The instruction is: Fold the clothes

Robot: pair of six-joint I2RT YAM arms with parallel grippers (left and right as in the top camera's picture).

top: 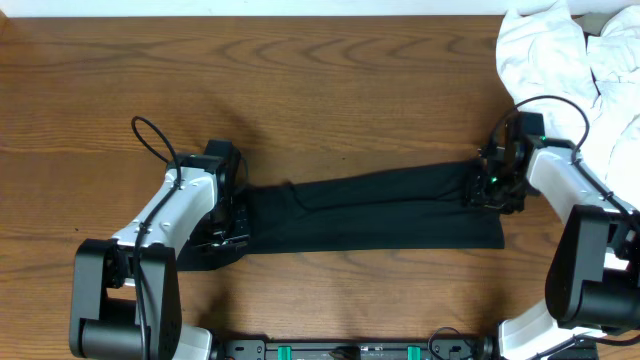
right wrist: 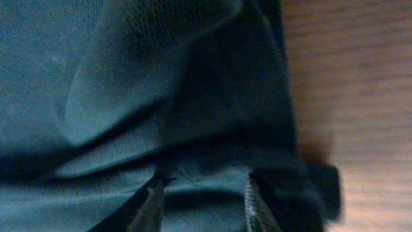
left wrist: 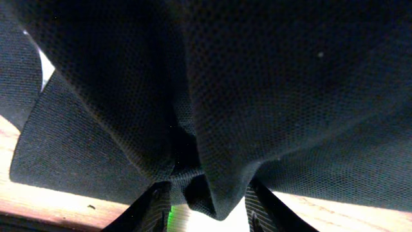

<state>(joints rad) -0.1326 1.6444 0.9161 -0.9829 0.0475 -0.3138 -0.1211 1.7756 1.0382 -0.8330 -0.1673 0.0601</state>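
Overhead, one black garment [top: 370, 210] spans left end effector [top: 238, 215] and right end effector [top: 482, 190], each with jaws parted.

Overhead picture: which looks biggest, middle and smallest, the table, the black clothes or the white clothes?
1. Table, by far the biggest.
2. Black clothes, a long strip.
3. White clothes look slightly smaller, but they run off the picture's edge, so that order is unsure.

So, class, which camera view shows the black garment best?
The overhead view: the whole black garment shows there, lying as a long band with its outline clear. The left wrist and right wrist views show only close-up folds of it, with no overall shape.
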